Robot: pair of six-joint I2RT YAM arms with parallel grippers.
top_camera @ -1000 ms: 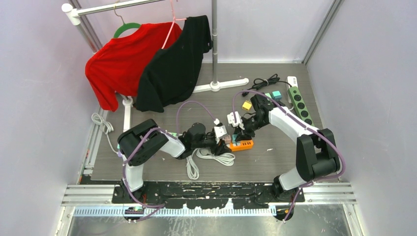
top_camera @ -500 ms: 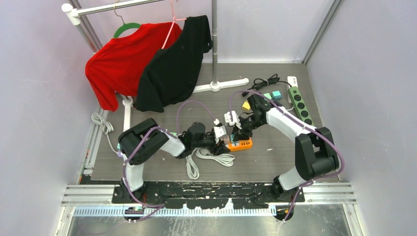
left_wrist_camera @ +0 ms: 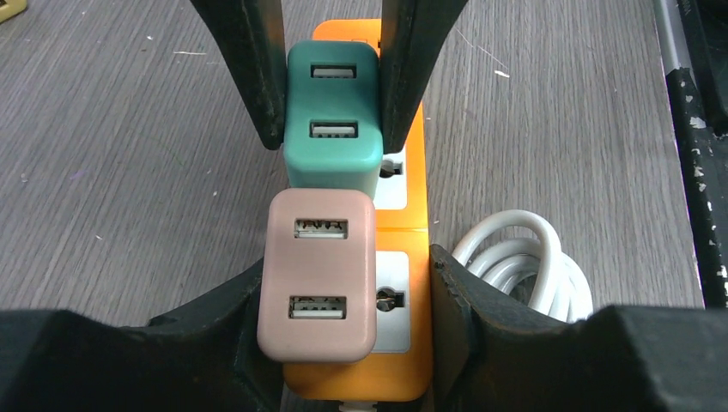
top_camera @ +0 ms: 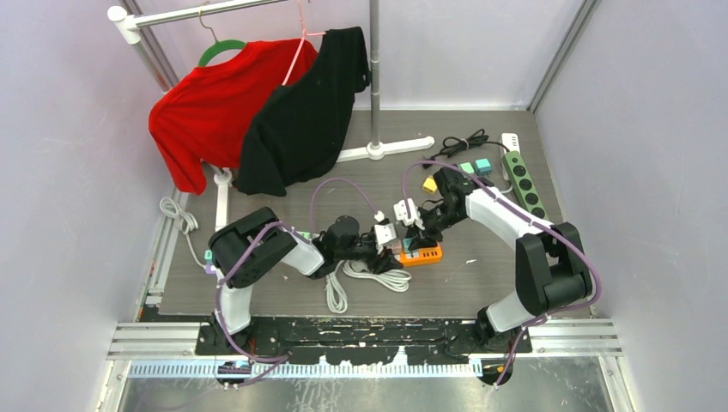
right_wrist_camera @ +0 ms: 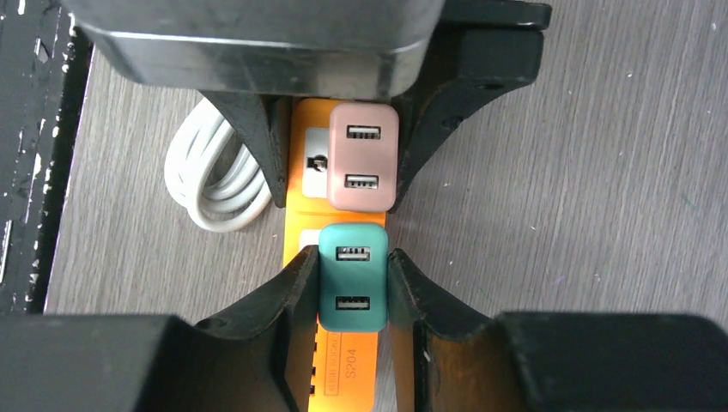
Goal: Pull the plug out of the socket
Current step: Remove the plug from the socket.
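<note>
Count, left to right:
- Two garments on the rail, the red top (top_camera: 206,107) and the black top (top_camera: 305,112).
- One loose white cord (top_camera: 176,215) at the table's left edge.
- One coiled white cable (top_camera: 371,276) just beside the orange power strip (top_camera: 423,255).
- Two plugs on that strip, the pink plug (right_wrist_camera: 362,154) and the teal plug (left_wrist_camera: 333,129), touching end to end.
- Three small blocks (top_camera: 430,184) near the far right.
- One green power strip (top_camera: 524,183) along the right edge, with a black cord (top_camera: 464,140) beside it.

My left arm lies folded low, with the forearm running right along the table. My left gripper (left_wrist_camera: 345,275) is clamped across the orange power strip at the pink plug. One finger presses the plug's side and the other presses the strip's opposite edge.

My right arm reaches out from the near right corner, elbow raised, with the forearm angled back toward the middle. My right gripper (right_wrist_camera: 352,262) is closed tight on the teal plug, one finger flat on each side.

The teal plug sits over the strip's middle part, near the table's middle. I cannot tell whether its pins are seated.

The table (top_camera: 481,283) is grey wood-grain board. The walls are pale lilac with metal corner posts. The rail's white feet stand on the far left part of the table.
</note>
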